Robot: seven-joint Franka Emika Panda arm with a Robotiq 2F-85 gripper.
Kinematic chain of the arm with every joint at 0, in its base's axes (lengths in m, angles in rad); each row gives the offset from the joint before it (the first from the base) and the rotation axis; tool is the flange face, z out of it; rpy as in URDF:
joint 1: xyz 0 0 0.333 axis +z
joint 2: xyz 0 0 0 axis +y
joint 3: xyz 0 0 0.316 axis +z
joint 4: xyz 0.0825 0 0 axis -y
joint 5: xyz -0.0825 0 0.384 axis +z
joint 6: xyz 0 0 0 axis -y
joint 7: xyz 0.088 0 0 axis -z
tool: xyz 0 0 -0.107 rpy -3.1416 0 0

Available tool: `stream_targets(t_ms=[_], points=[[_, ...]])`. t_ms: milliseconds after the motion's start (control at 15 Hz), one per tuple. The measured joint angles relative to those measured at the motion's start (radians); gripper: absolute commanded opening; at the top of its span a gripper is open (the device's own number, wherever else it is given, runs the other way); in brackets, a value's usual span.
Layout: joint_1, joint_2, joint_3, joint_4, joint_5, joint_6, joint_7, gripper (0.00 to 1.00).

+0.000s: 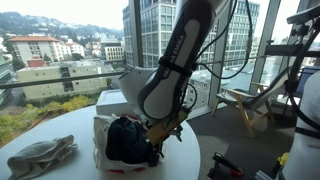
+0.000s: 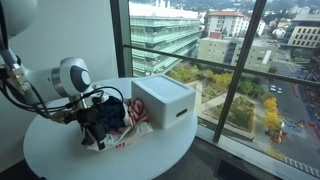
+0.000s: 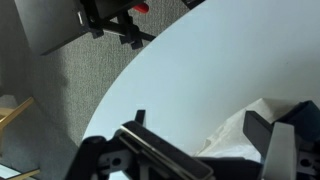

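A dark navy cloth [image 1: 125,143] lies bundled on a crumpled white plastic bag on the round white table [image 1: 60,125]. Both show in both exterior views, the navy cloth [image 2: 108,115] on the white bag [image 2: 136,126], which has red marks. My gripper [image 1: 160,133] is low over this pile at the navy cloth's edge, also seen in an exterior view [image 2: 90,120]. In the wrist view the gripper [image 3: 205,150] is open, its two black fingers wide apart. The white bag [image 3: 235,135] lies between them, with a dark patch at the right edge.
A white box [image 1: 113,100] stands on the table just behind the pile, also seen in an exterior view [image 2: 165,100]. A grey cloth [image 1: 40,155] lies near the table's front edge. Large windows [image 2: 230,60] surround the table. Black stands and a wooden frame [image 1: 245,105] are on the floor.
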Motion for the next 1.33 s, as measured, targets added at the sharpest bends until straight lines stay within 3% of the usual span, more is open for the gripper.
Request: stream_targets(t_ms=[533, 1333], points=[[0.048, 0.084, -0.074, 0.053, -0.141, 0.180, 0.106, 1.00], [0.071, 0.177, -0.105, 0.055, -0.104, 0.268, 0.188, 1.00]])
